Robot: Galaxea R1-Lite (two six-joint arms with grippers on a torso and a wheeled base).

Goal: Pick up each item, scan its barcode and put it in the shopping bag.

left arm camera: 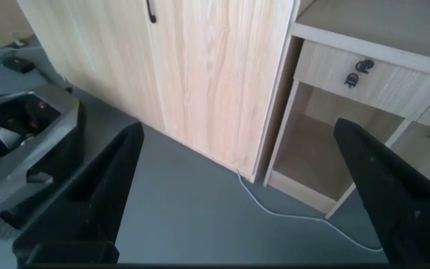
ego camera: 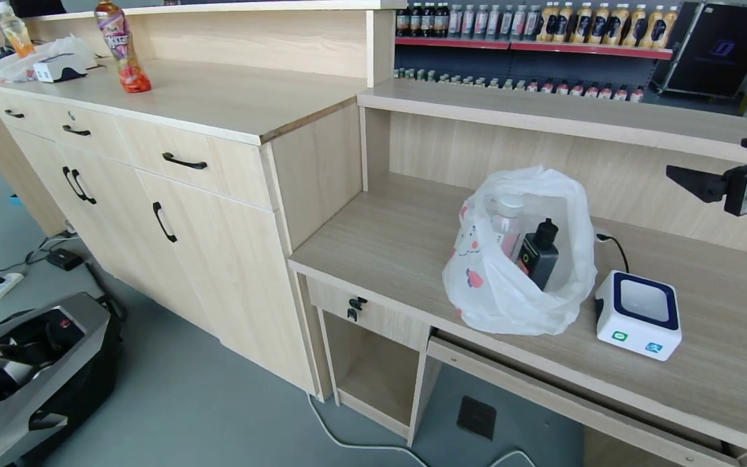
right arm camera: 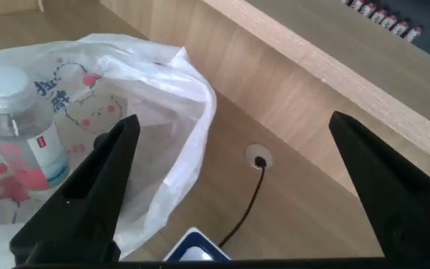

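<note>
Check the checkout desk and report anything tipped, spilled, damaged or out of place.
Nothing looks spilled or damaged. The shopping bag sits upright on the desk beside the scanner. Inside it, the dark bottle leans a little next to the clear bottle, which looks harmless.

Shop checkout, seen from the till side: a pale wooden counter [ego camera: 218, 97] with drawers [ego camera: 146, 144] and cupboard doors [ego camera: 231, 272] runs along the floor. Behind it a red-edged shelf rack [ego camera: 529, 47] carries rows of bottled drinks [ego camera: 581, 23]. On the lower desk [ego camera: 386, 240] a white plastic shopping bag [ego camera: 497, 298], holding bottles, stands just beside a small white barcode scanner [ego camera: 639, 314]. Two drink bottles stand on the counter top.
</note>
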